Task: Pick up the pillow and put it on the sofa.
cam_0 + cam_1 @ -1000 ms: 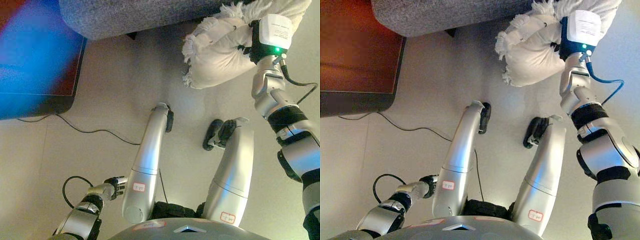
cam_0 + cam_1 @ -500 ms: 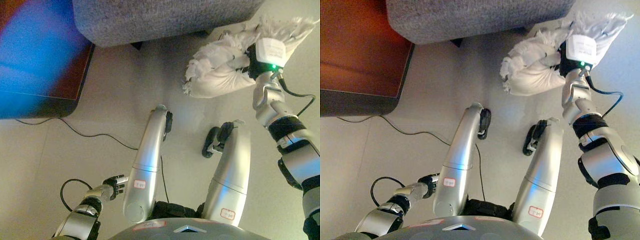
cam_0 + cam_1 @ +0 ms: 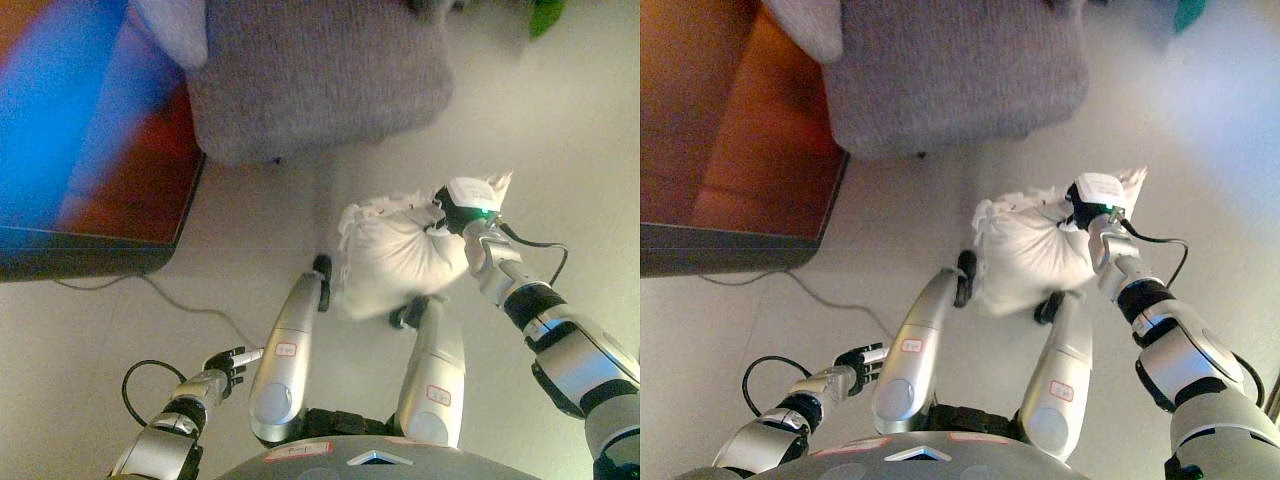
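A white pillow (image 3: 400, 255) with a fringed edge hangs above the pale floor in front of the grey sofa (image 3: 315, 75). My right hand (image 3: 452, 212) is shut on the pillow's right end and holds it up; the pillow also shows in the right eye view (image 3: 1025, 252). My left hand (image 3: 228, 364) is low at the lower left, fingers relaxed and empty; it also shows in the right eye view (image 3: 858, 362).
A dark reddish-brown low table (image 3: 740, 170) stands at the left beside the sofa. A thin cable (image 3: 190, 300) runs across the floor below it. A green object (image 3: 545, 15) lies at the top right.
The camera has tilted up, so more of the sofa shows. My right hand has lifted the pillow off the floor and drawn it in toward my body.
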`<state>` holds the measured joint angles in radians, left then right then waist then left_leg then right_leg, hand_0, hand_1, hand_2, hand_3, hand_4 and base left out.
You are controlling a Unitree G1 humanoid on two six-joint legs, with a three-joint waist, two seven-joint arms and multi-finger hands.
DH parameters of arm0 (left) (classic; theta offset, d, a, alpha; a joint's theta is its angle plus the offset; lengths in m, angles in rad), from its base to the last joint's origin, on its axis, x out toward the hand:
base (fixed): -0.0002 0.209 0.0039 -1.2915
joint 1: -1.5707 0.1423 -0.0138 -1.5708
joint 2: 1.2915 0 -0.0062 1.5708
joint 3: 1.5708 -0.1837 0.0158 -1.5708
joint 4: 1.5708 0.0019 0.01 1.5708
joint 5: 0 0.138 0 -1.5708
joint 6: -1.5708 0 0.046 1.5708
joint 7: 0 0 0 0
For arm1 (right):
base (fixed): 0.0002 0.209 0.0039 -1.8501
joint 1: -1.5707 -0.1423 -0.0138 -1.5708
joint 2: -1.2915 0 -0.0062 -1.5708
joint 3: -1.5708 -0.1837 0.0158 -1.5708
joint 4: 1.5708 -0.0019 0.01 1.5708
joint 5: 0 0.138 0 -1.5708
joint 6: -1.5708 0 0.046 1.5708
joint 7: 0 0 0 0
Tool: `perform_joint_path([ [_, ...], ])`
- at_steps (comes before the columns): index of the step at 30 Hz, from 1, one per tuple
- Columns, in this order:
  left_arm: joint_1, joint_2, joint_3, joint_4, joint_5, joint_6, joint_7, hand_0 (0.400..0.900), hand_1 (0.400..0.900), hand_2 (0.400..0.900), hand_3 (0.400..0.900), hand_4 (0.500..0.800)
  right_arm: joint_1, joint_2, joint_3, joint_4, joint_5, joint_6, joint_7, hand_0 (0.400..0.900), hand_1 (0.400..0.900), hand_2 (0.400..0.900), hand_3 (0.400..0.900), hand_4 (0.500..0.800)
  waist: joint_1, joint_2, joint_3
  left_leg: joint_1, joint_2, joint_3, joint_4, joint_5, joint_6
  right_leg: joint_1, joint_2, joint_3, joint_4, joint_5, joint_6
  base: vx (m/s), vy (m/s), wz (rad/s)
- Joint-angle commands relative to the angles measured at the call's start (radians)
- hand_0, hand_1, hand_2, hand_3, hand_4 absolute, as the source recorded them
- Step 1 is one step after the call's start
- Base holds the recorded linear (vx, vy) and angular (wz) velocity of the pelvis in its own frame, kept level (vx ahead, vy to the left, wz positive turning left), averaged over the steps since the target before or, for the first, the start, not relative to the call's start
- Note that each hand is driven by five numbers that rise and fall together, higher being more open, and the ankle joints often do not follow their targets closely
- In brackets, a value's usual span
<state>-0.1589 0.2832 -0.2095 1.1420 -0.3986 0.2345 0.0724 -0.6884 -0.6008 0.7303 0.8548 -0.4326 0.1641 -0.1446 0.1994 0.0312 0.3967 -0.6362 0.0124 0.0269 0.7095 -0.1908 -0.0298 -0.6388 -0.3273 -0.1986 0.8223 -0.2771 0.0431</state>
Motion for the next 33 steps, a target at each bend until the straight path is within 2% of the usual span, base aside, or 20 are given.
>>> perform_joint_path([
  [1, 0.031, 0.06, -0.055, 0.062, 0.069, 0.038, 0.068, 0.9, 0.9, 0.9, 0.9, 0.8, -0.275, -0.084, -0.057, -0.028, 0.045, -0.047, -0.019, 0.4, 0.4, 0.4, 0.4, 0.5, 0.041, -0.015, -0.094, 0.184, 0.0, 0.001, -0.057, -0.047, 0.003, 0.183, -0.007, 0.014, -0.164, 0.118, 0.043, 0.18, -0.099, 0.26],
  [2, 0.023, 0.065, -0.05, 0.068, 0.095, 0.059, 0.072, 0.9, 0.9, 0.9, 0.9, 0.8, -0.307, -0.086, -0.06, 0.012, 0.057, -0.064, 0.024, 0.4, 0.4, 0.4, 0.4, 0.5, 0.052, -0.026, -0.114, 0.218, -0.002, 0.001, -0.1, -0.012, 0.01, 0.226, -0.019, -0.01, -0.212, 0.154, 0.035, 0.19, -0.081, 0.19],
  [6, 0.033, 0.084, -0.022, 0.091, 0.13, 0.096, 0.063, 0.9, 0.9, 0.9, 0.9, 0.8, -0.343, -0.136, -0.044, 0.045, 0.148, -0.134, 0.15, 0.4, 0.4, 0.4, 0.4, 0.5, 0.066, -0.056, -0.172, 0.354, 0.003, -0.018, -0.214, 0.013, 0.006, 0.39, -0.01, -0.051, -0.359, 0.188, 0.051, 0.2, -0.057, 0.07],
  [8, 0.04, 0.09, 0.01, 0.106, 0.135, 0.108, 0.044, 0.9, 0.9, 0.9, 0.9, 0.8, -0.34, -0.148, -0.037, 0.002, 0.172, -0.15, 0.187, 0.4, 0.4, 0.4, 0.4, 0.5, 0.061, -0.066, -0.206, 0.431, 0.009, -0.028, -0.307, 0.041, -0.001, 0.469, 0.001, -0.066, -0.451, 0.207, 0.059, 0.14, -0.006, -0.11],
  [10, 0.046, 0.09, 0.026, 0.117, 0.128, 0.109, 0.034, 0.9, 0.9, 0.9, 0.9, 0.8, -0.335, -0.143, -0.036, -0.03, 0.156, -0.165, 0.186, 0.4, 0.4, 0.4, 0.4, 0.5, 0.052, -0.071, -0.222, 0.478, 0.011, -0.031, -0.363, 0.062, -0.008, 0.514, 0.008, -0.067, -0.509, 0.22, 0.065, 0.11, 0.004, -0.01],
  [13, 0.063, 0.069, 0.033, 0.115, 0.138, 0.146, 0.048, 0.9, 0.9, 0.9, 0.9, 0.8, -0.351, -0.124, -0.058, -0.068, 0.152, -0.137, 0.223, 0.4, 0.4, 0.4, 0.4, 0.5, 0.063, -0.088, -0.27, 0.574, 0.021, -0.032, -0.464, 0.094, -0.018, 0.615, 0.02, -0.082, -0.613, 0.263, 0.083, 0.18, -0.033, 0.14],
  [15, 0.063, 0.069, 0.033, 0.115, 0.138, 0.146, 0.048, 0.9, 0.9, 0.9, 0.9, 0.8, -0.352, -0.124, -0.058, -0.068, 0.152, -0.137, 0.223, 0.4, 0.4, 0.4, 0.4, 0.5, 0.062, -0.089, -0.272, 0.572, 0.02, -0.033, -0.467, 0.098, -0.017, 0.614, 0.02, -0.083, -0.616, 0.266, 0.083, 0.05, -0.005, 0.04],
  [17, 0.086, 0.08, 0.071, 0.122, 0.152, 0.171, 0.034, 0.9, 0.9, 0.9, 0.9, 0.8, -0.408, -0.199, -0.049, -0.17, 0.209, -0.132, 0.275, 0.4, 0.4, 0.4, 0.4, 0.5, 0.057, -0.106, -0.318, 0.635, 0.034, -0.024, -0.526, 0.104, -0.021, 0.667, 0.028, -0.09, -0.655, 0.276, 0.098, 0.15, 0.002, 0.08],
  [24, 0.108, 0.095, 0.101, 0.122, 0.139, 0.166, 0.024, 0.9, 0.9, 0.9, 0.9, 0.8, -0.487, -0.256, -0.037, -0.267, 0.256, -0.1, 0.333, 0.4, 0.4, 0.4, 0.4, 0.5, 0.062, -0.13, -0.351, 0.665, 0.033, -0.023, -0.545, 0.098, -0.019, 0.711, 0.024, -0.103, -0.682, 0.286, 0.11, 0.06, 0.016, 0.13],
  [26, 0.109, 0.097, 0.103, 0.123, 0.16, 0.173, 0.008, 0.9, 0.9, 0.9, 0.9, 0.8, -0.506, -0.263, -0.033, -0.266, 0.256, -0.08, 0.351, 0.4, 0.4, 0.4, 0.4, 0.5, 0.061, -0.133, -0.356, 0.667, 0.035, 0.015, -0.551, 0.103, -0.02, 0.73, 0.023, -0.124, -0.698, 0.294, 0.113, 0.03, 0.057, 0.69],
  [27, 0.104, 0.098, 0.097, 0.12, 0.194, 0.181, -0.01, 0.9, 0.9, 0.9, 0.9, 0.8, -0.517, -0.279, -0.033, -0.262, 0.25, -0.048, 0.37, 0.4, 0.4, 0.4, 0.4, 0.5, 0.054, -0.137, -0.358, 0.665, 0.045, 0.088, -0.544, 0.107, -0.025, 0.742, 0.011, -0.164, -0.703, 0.313, 0.118, 0.04, 0.099, 1.15],
  [28, 0.1, 0.1, 0.089, 0.116, 0.206, 0.186, -0.02, 0.9, 0.9, 0.9, 0.9, 0.8, -0.526, -0.29, -0.031, -0.254, 0.25, -0.036, 0.381, 0.4, 0.4, 0.4, 0.4, 0.5, 0.051, -0.142, -0.358, 0.661, 0.048, 0.107, -0.532, 0.103, -0.026, 0.748, -0.003, -0.18, -0.697, 0.321, 0.122, 0.06, 0.126, 1.02],
  [29, 0.1, 0.101, 0.083, 0.117, 0.203, 0.19, -0.024, 0.9, 0.9, 0.9, 0.9, 0.8, -0.535, -0.294, -0.028, -0.243, 0.254, -0.041, 0.39, 0.4, 0.4, 0.4, 0.4, 0.5, 0.056, -0.146, -0.357, 0.656, 0.043, 0.093, -0.526, 0.098, -0.021, 0.752, -0.015, -0.181, -0.688, 0.327, 0.125, 0.09, 0.166, 0.3],
  [30, 0.103, 0.1, 0.078, 0.126, 0.197, 0.181, -0.025, 0.9, 0.9, 0.9, 0.9, 0.8, -0.553, -0.293, -0.017, -0.222, 0.264, -0.054, 0.398, 0.4, 0.4, 0.4, 0.4, 0.5, 0.073, -0.148, -0.355, 0.651, 0.027, 0.039, -0.524, 0.086, -0.005, 0.754, -0.035, -0.165, -0.645, 0.332, 0.126, 0.08, 0.188, -0.04],
  [31, 0.106, 0.102, 0.078, 0.129, 0.198, 0.179, -0.027, 0.9, 0.9, 0.9, 0.9, 0.8, -0.572, -0.294, -0.003, -0.205, 0.276, -0.059, 0.402, 0.4, 0.4, 0.4, 0.4, 0.5, 0.077, -0.15, -0.357, 0.643, 0.014, 0.024, -0.525, 0.086, 0.008, 0.74, -0.052, -0.152, -0.596, 0.351, 0.126, 0.07, 0.218, -0.04],
  [33, 0.11, 0.114, 0.067, 0.135, 0.217, 0.169, -0.046, 0.9, 0.9, 0.9, 0.9, 0.8, -0.607, -0.299, 0.027, -0.176, 0.288, -0.063, 0.409, 0.4, 0.4, 0.4, 0.4, 0.5, 0.076, -0.133, -0.349, 0.645, -0.001, 0.005, -0.521, 0.078, 0.042, 0.656, -0.078, -0.08, -0.4, 0.401, 0.111, 0.07, 0.232, 0.32],
])
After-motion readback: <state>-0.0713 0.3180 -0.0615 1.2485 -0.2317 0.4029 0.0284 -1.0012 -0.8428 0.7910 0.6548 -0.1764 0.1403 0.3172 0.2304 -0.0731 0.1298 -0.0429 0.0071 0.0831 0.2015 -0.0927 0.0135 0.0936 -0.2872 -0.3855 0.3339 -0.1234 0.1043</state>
